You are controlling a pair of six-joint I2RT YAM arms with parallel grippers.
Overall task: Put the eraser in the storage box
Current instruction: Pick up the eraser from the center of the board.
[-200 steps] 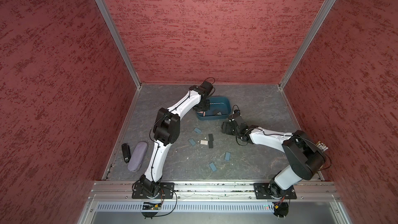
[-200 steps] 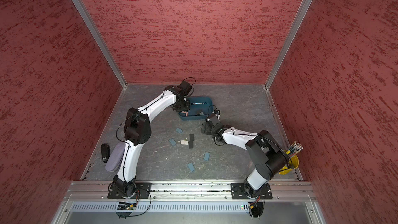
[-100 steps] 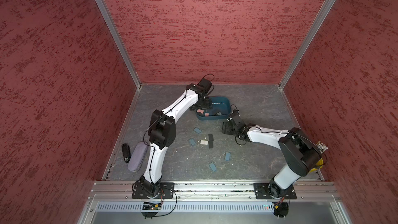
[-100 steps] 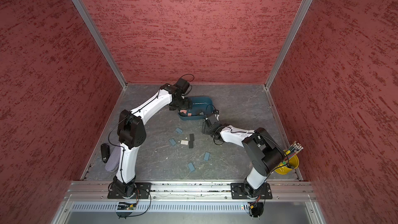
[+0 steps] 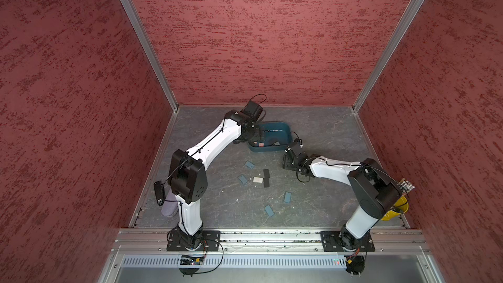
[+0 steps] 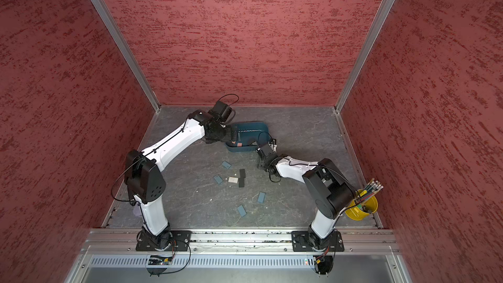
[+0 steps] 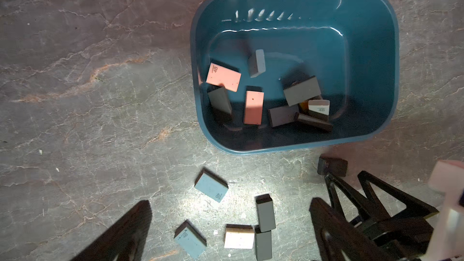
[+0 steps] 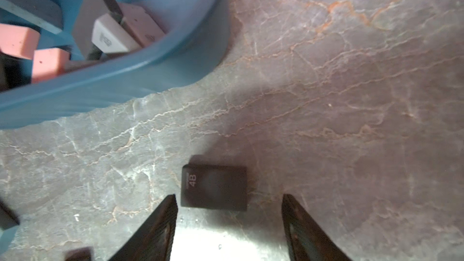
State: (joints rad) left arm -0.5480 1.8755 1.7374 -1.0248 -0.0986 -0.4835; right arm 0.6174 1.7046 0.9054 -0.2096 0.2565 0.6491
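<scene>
Rubber is what you have to pick up: the dark eraser [image 8: 213, 187] marked 4B lies flat on the bench [image 8: 351, 96], just ahead of the right end effector [image 8: 228, 197], whose fingers stand apart with nothing pinched between them. The block sits mostly beyond the fingertips and off-centre, almost touching one finger [image 8: 155, 229] and well clear of its partner. Judge it as light, firm with a little give, and grippy rather than slick, so modest pressure should do; it will not crack, but a pinch on a corner will likely make it pivot or pop out. Take it by its two short end faces, which face the fingers as it lies, and bring the end effector forward and low enough that the pads cover the middle of those faces, since the block is thin and hugs the bench. The storage box [image 8: 125, 76] lies further ahead of that end effector, past the eraser and to one side, so the carry looks short; it holds several erasers, a pink eraser [image 7: 223, 76] among them. The left end effector [image 7: 231, 200] hangs spread wide and empty, with the box ahead of it and loose blue erasers [image 7: 211, 188] on the bench between its fingers.
</scene>
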